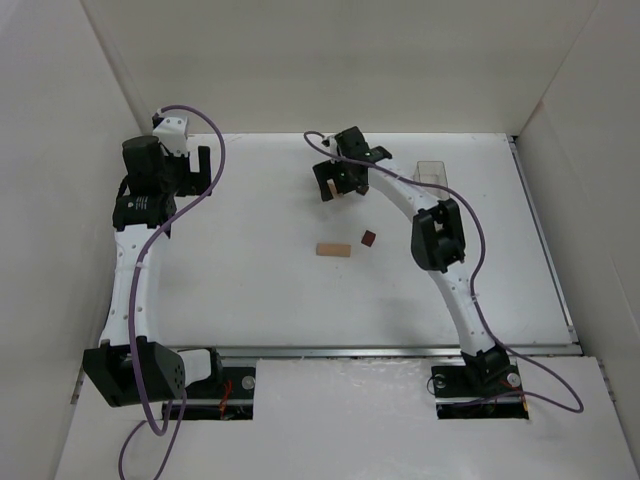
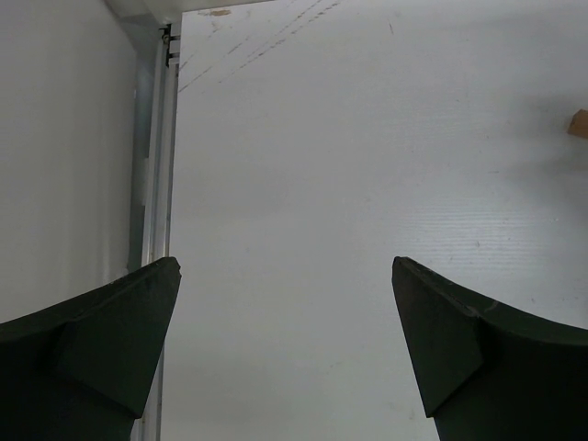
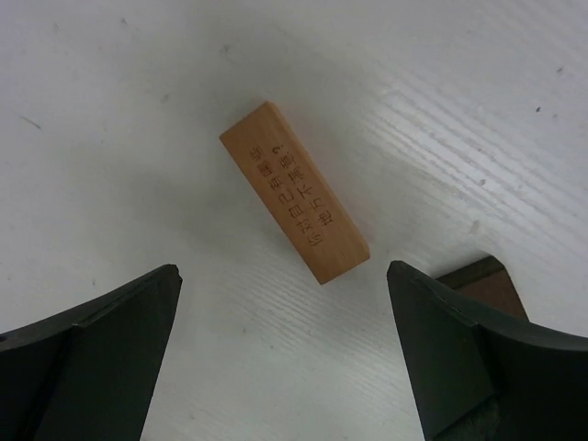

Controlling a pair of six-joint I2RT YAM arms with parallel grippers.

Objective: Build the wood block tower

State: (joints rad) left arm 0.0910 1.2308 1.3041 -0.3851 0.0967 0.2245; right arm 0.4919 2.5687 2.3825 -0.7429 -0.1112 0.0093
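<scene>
Right wrist view looks down on a tan block [image 3: 294,204] lying flat on the table [image 3: 110,110], engraved face up, ahead of the right hand [image 3: 283,268], whose fingers stand spread and grip nothing. A dark reddish-brown cube [image 3: 482,278] peeks out just beside its right finger. From above, a tan piece [image 1: 331,188] shows at that hand's tips, seemingly the same block. A flat tan bar [image 1: 334,250] and a dark cube [image 1: 369,238] lie near each other mid-table, unstacked.

No tower stands, so this looks like the first pick. The block lies skewed to the fingers, but the hand is already low beside it and likely just needs to close across the narrow sides. The neighbouring cube could get nudged.

The left hand [image 2: 286,262], fingers wide and empty, hangs by the left wall [image 2: 64,138], well apart. A clear plastic box [image 1: 432,172] sits further back on the right, off the path.
</scene>
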